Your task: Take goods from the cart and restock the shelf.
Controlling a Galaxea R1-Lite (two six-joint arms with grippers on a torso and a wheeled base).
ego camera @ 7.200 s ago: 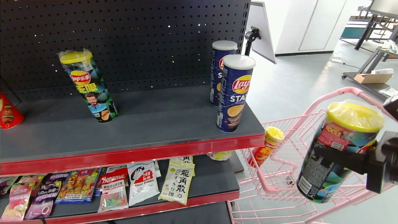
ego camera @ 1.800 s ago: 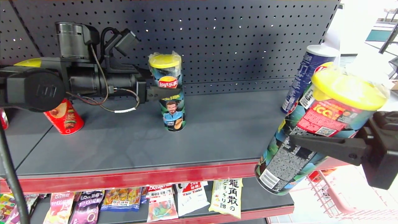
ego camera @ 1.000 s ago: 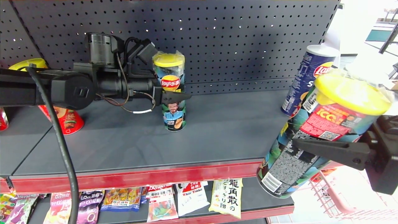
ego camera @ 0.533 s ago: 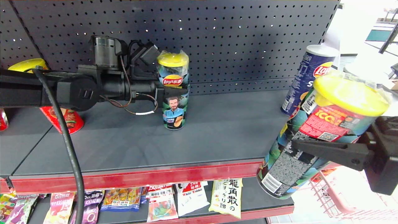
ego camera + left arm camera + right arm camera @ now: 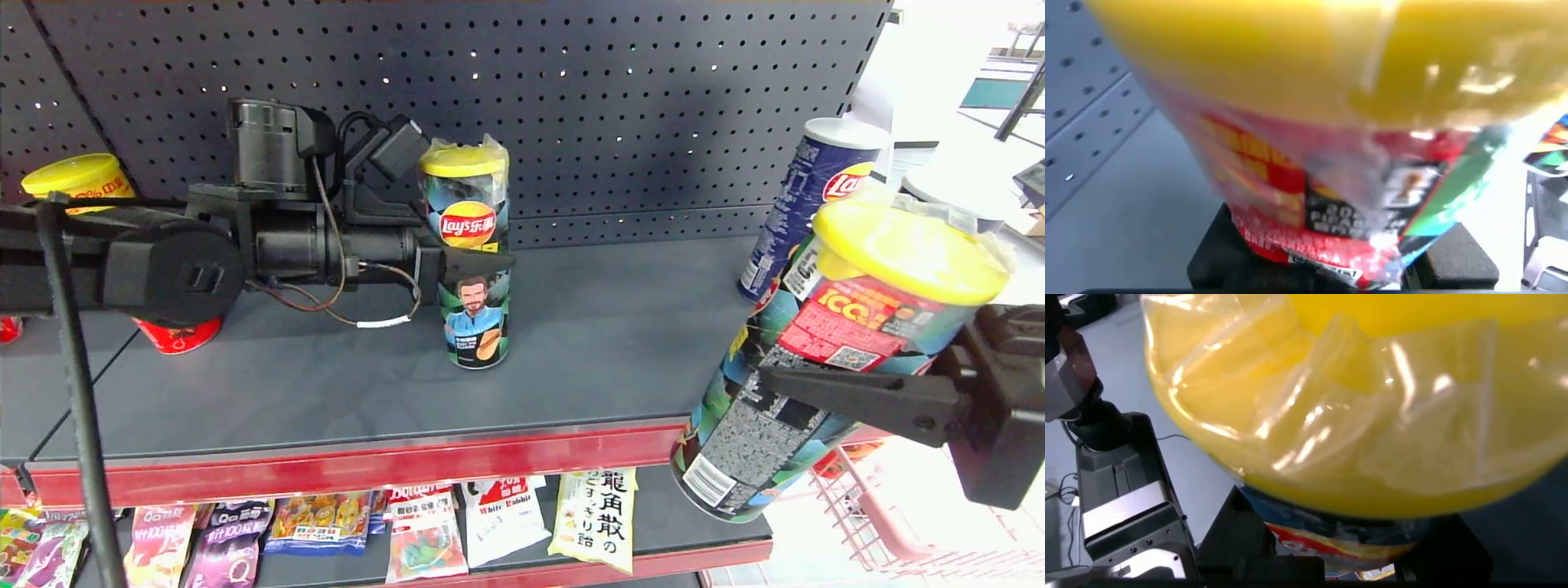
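On the grey shelf (image 5: 571, 343), the left hand (image 5: 482, 263) grips an upright yellow-lidded chip can (image 5: 467, 214); off the shelf's front right corner, the right hand (image 5: 804, 363) grips a second can (image 5: 890, 302), tilted, near the pink cart (image 5: 857, 523).

Dark shelf (image 5: 326, 384) bears blue can (image 5: 804, 204), red can (image 5: 175, 335).

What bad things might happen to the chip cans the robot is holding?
The tilted chip can in the right gripper hangs past the shelf's red front edge; if the grip slips, it would probably drop. It also looks close to the blue chip can, so swinging in might knock that over. The left gripper clamps the upright chip can; dragging sideways might topple it.
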